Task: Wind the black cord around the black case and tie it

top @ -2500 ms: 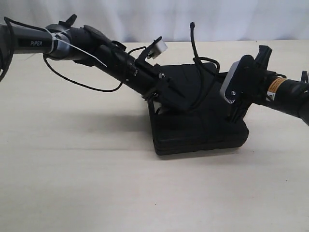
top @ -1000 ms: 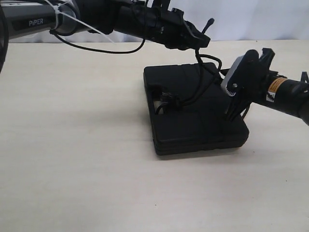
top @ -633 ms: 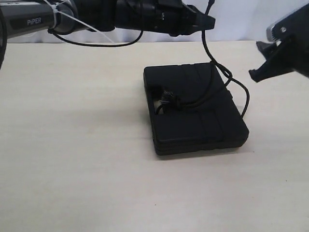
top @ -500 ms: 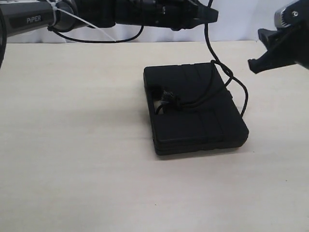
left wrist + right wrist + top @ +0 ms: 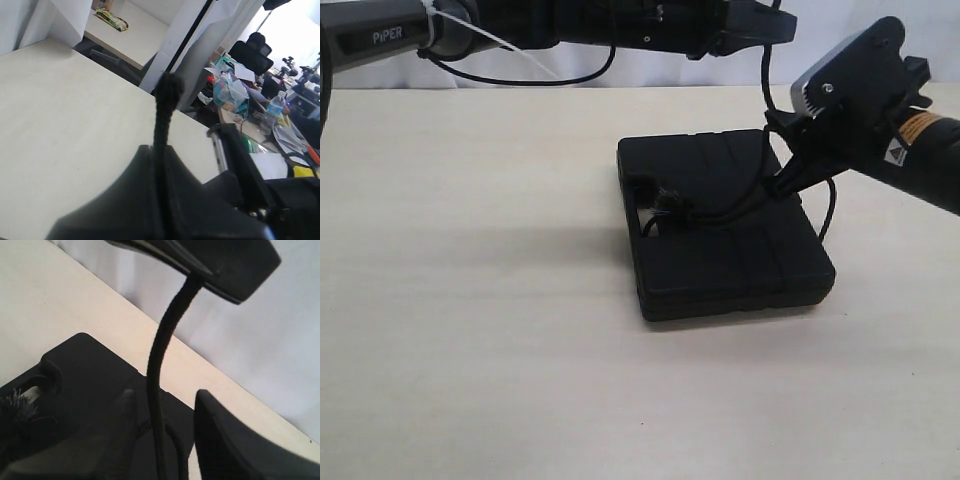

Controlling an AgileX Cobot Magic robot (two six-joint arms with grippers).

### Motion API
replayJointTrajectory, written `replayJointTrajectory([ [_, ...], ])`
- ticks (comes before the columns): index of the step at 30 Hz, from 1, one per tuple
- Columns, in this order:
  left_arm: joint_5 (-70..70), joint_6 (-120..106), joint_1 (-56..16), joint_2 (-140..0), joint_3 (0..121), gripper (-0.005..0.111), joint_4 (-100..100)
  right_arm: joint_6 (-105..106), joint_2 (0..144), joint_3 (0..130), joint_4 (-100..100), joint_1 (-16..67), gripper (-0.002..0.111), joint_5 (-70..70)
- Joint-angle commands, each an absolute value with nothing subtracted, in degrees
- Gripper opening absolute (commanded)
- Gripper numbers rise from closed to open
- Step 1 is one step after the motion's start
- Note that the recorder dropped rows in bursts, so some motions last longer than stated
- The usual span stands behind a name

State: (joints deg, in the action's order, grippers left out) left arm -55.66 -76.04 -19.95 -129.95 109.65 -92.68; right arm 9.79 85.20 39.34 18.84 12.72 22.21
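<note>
The black case (image 5: 720, 260) lies flat on the table, its handle slot facing left. The black cord (image 5: 763, 75) runs from a frayed knot (image 5: 670, 208) at the slot across the lid, then rises steeply. High above the case's far right corner, my left gripper (image 5: 768, 27) is shut on the cord, and the knotted tip (image 5: 168, 87) sticks out past its jaws (image 5: 160, 150). My right gripper (image 5: 772, 152) is open at the case's right edge, with the taut cord (image 5: 160, 365) passing between its fingers (image 5: 210, 410). The case (image 5: 85, 370) lies under it.
A slack loop of cord (image 5: 828, 205) hangs off the case's right side onto the pale table (image 5: 470, 300). A white curtain (image 5: 880, 10) backs the table. The left arm (image 5: 520, 25) spans the top of the exterior view.
The left gripper has lifted the cord end off the case and pulled it up. The right gripper pulled away to the right, then came back down-left around the raised cord.
</note>
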Motion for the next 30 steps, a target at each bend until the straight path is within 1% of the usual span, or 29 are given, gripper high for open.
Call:
replayJointTrajectory([
  [1, -59.54, -76.24, -19.78, -129.60, 110.04, 0.000, -93.25, 9.43, 87.31, 39.31, 18.30, 12.85, 0.036, 27.19],
  [4, -60.68, -76.24, -19.78, -129.60, 110.04, 0.000, -93.25, 10.93, 88.47, 39.94, 16.21, 12.85, 0.035, 27.18],
  [5, -60.78, -76.24, -19.78, -129.60, 110.04, 0.000, -93.25, 11.06, 88.48, 40.27, 14.67, 12.85, 0.032, 26.68],
  [6, -60.78, -76.24, -19.78, -129.60, 110.04, 0.000, -93.25, 11.07, 88.58, 40.61, 13.82, 12.85, 0.027, 26.02],
  [8, -60.78, -76.24, -19.78, -129.60, 110.04, 0.000, -93.25, 11.07, 88.58, 41.37, 13.71, 12.85, 0.007, 24.17],
  [9, -60.78, -76.24, -19.78, -129.60, 110.04, 0.000, -93.25, 11.07, 88.58, 41.78, 13.71, 12.85, 0.004, 23.60],
  [14, -58.50, -71.59, -19.78, -129.60, 110.04, 0.001, -92.10, 9.35, 88.44, 41.89, 13.71, 12.64, 0.004, 23.49],
  [16, -57.87, -71.33, -19.32, -129.60, 110.04, 0.006, -89.60, 7.78, 87.68, 41.89, 13.71, 12.33, 0.004, 23.49],
  [19, -57.87, -68.37, -18.54, -129.60, 110.04, 0.021, -80.80, 5.69, 85.64, 41.98, 13.71, 10.58, 0.004, 21.63],
  [20, -57.36, -66.39, -17.85, -129.60, 110.04, 0.028, -75.34, 5.11, 84.81, 41.98, 13.71, 9.52, 0.004, 20.85],
  [24, -56.35, -56.92, -16.18, -129.60, 110.04, 0.046, -55.60, 0.00, 83.12, 41.98, 13.71, 4.01, 0.004, 18.15],
  [26, -57.89, -51.39, -15.28, -129.60, 110.04, 0.049, -44.77, -2.59, 82.99, 41.98, 13.71, 1.50, 0.004, 17.48],
  [30, -62.48, -36.35, -13.98, -129.60, 110.04, 0.050, -27.85, -3.91, 82.99, 41.98, 9.05, -2.76, 0.004, 17.47],
])
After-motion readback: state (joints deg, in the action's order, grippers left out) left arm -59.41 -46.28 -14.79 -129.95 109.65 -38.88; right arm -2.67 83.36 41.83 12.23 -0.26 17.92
